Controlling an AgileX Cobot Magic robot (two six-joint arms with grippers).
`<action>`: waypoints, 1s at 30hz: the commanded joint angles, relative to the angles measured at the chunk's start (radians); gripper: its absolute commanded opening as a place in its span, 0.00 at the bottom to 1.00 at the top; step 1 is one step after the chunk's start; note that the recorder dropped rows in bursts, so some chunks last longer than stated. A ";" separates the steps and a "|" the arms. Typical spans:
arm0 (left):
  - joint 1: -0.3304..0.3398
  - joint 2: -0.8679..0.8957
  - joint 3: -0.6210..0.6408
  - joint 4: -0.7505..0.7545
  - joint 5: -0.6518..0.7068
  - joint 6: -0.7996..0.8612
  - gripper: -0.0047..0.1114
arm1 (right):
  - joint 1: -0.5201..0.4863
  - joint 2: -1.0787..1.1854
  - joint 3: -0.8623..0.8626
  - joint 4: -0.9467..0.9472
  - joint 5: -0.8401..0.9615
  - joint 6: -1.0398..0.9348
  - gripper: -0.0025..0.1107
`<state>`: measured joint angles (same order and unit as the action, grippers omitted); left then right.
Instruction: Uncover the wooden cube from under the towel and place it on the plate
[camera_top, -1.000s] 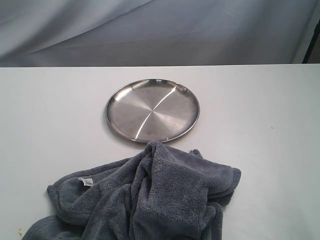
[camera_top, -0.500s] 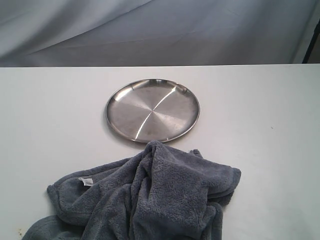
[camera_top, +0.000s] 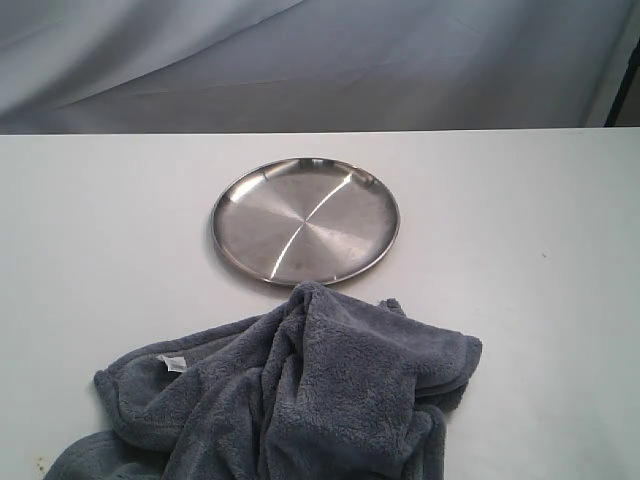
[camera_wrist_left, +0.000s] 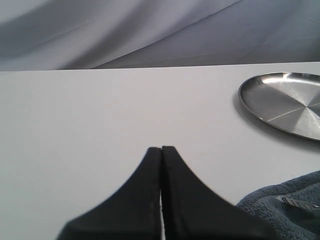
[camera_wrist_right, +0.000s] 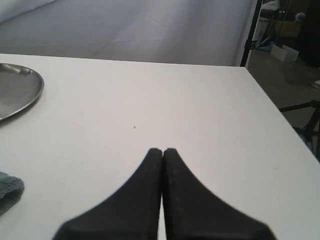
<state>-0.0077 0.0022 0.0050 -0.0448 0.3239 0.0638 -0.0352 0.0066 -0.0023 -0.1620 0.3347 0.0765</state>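
Observation:
The dark grey fluffy towel lies bunched at the table's front, its small white label on the left side. Just behind it rests the round silver plate, with nothing on it. The wooden cube is hidden. Neither gripper shows in the exterior view. In the left wrist view my left gripper is shut over bare table, with the plate and a towel corner off to one side. My right gripper is likewise shut on nothing, with the plate's rim and a bit of towel at the frame's edge.
A white table carries everything. A grey fabric backdrop hangs behind its far edge. In the right wrist view the table's side edge drops to a floor with a black stand.

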 joint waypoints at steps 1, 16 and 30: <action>0.002 -0.002 -0.005 -0.001 -0.011 -0.004 0.04 | 0.004 -0.007 0.002 -0.069 -0.133 -0.017 0.02; 0.002 -0.002 -0.005 -0.001 -0.011 -0.004 0.04 | 0.004 -0.007 0.002 0.021 -0.704 -0.009 0.02; 0.002 -0.002 -0.005 -0.001 -0.011 -0.004 0.04 | 0.004 -0.007 -0.014 0.048 -1.003 0.348 0.02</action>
<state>-0.0077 0.0022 0.0050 -0.0448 0.3239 0.0638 -0.0352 0.0044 -0.0023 -0.0647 -0.6897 0.4053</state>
